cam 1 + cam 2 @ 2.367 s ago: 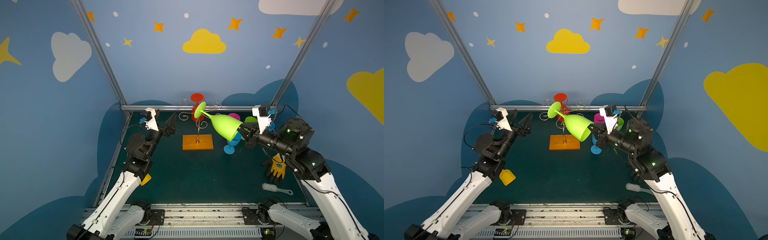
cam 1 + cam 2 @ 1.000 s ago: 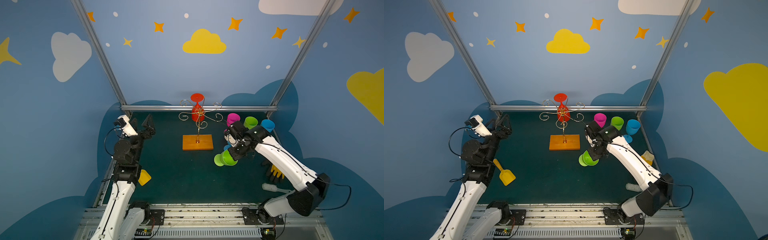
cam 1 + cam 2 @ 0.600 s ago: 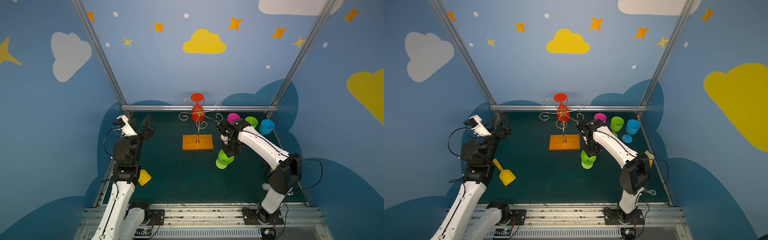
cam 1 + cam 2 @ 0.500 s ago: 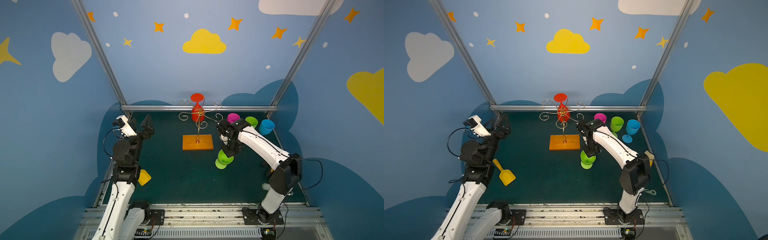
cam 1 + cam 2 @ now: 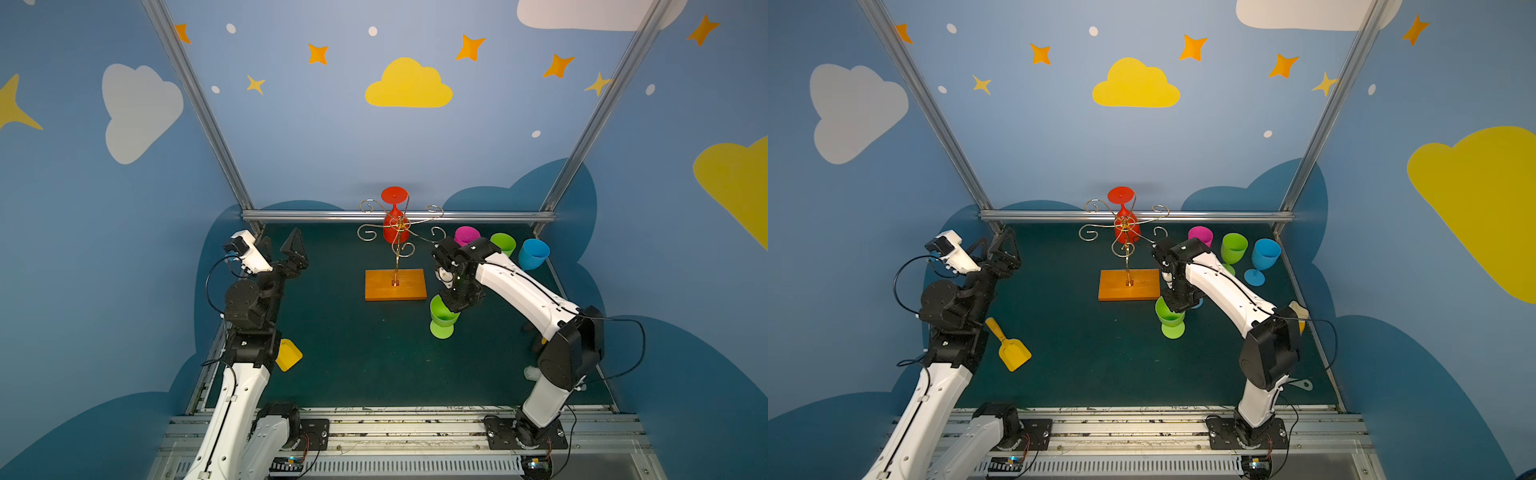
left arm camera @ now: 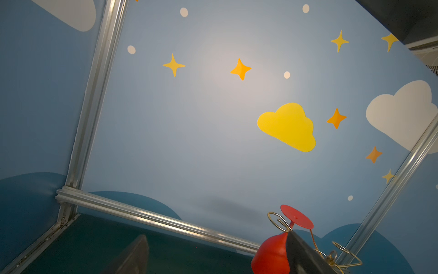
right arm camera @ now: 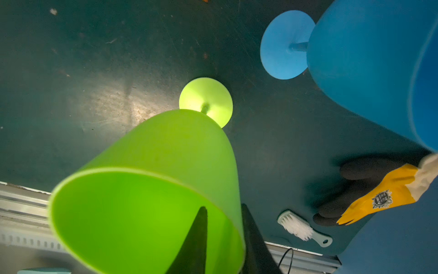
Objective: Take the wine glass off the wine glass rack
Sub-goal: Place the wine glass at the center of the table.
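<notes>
On tabletop (image 5: 353,374), green wine glass (image 5: 441,318) upright just off rack (image 5: 395,291) base's front-right corner; right gripper (image 5: 453,305) straddles rim, jaws slightly parted, no clamp. Toward back edge: rack, red glass (image 5: 394,227) hanging. Wide apart, empty: left gripper (image 5: 283,250).

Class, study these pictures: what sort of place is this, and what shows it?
Probably a robot test booth: left arm and right arm mounted on a metal rail, an aluminium frame, and walls painted with clouds and stars.
</notes>
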You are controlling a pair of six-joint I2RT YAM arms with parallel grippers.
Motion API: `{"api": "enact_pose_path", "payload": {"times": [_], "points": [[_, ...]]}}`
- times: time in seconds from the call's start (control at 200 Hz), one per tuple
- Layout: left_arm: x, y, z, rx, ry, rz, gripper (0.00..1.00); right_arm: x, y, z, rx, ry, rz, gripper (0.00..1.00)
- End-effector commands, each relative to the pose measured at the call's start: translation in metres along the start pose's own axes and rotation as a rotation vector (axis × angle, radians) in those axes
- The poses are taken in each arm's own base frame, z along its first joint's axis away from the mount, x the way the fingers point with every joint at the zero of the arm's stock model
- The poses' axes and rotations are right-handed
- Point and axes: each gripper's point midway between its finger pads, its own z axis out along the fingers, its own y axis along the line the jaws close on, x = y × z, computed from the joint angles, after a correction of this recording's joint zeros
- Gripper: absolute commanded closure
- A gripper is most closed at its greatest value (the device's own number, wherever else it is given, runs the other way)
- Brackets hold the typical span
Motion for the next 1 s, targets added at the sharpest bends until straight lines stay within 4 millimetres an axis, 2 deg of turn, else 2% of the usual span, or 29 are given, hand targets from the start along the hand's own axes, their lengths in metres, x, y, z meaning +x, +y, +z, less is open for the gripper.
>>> {"api": "enact_pose_path", "payload": {"times": [0.0, 0.16, 0.305, 0.571, 0.656, 0.781, 0.996], "points": [[-0.003, 0.003, 0.002, -0.018, -0.002, -0.014, 0.11, -0.006, -0.001, -0.032, -0.061, -0.111, 0.023, 0.72], [-0.003, 0.017, 0.01, -0.113, 0.038, -0.067, 0.12, -0.007, -0.008, -0.06, -0.123, -0.245, 0.06, 0.58], [-0.003, 0.01, 0.025, -0.084, 0.08, -0.116, 0.14, -0.005, -0.019, -0.093, -0.184, -0.413, 0.08, 0.5], [0.016, -0.026, 0.07, 0.082, 0.307, -0.181, 0.17, -0.002, -0.044, -0.152, -0.239, -0.9, 0.159, 0.29], [0.021, -0.044, 0.087, 0.163, 0.4, -0.199, 0.18, 0.004, -0.049, -0.168, -0.277, -0.985, 0.185, 0.23], [0.029, -0.064, 0.114, 0.278, 0.512, -0.241, 0.22, 0.007, -0.049, -0.176, -0.339, -1.02, 0.182, 0.21], [0.064, -0.085, 0.168, 0.46, 0.754, -0.367, 0.27, 0.005, -0.049, -0.178, -0.367, -1.041, 0.178, 0.21]]}}
